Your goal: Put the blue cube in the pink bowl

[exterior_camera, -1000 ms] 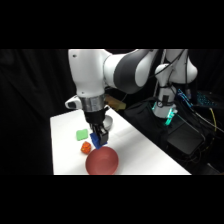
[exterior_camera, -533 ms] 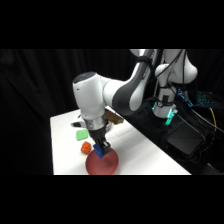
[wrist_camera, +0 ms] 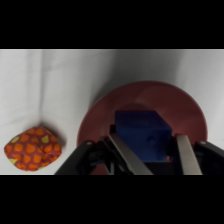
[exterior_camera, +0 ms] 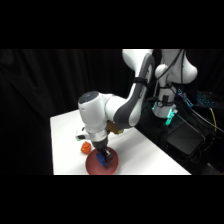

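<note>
1. Landmark is the pink bowl (exterior_camera: 101, 163), near the front edge of the white table (exterior_camera: 65, 140); in the wrist view the pink bowl (wrist_camera: 145, 100) fills the centre and right, its rim cut off at the bottom.
2. The gripper (exterior_camera: 103, 158) comes down from above, right over the bowl, fingers reaching inside the rim.
3. In the wrist view the gripper (wrist_camera: 150, 155) has one finger on each side of the blue cube (wrist_camera: 145, 135), opening to release it; the right finger stands clear of the cube's side.
4. The blue cube (exterior_camera: 104, 160) is inside the bowl's outline, between the fingers, about the bowl's middle. Can't tell whether it touches the bowl floor or hangs just above it.
5. An orange-red lumpy object (wrist_camera: 32, 148) with yellow-green spots lies on the table outside the bowl, to its left in the wrist view, apart from the rim.
6. Side view: the same orange-red object (exterior_camera: 86, 148) sits just beside the bowl's far-left rim, toward the table's back.
7. The white arm (exterior_camera: 120, 107) bends over the bowl from the upper right, its big joint directly above the bowl.
</note>
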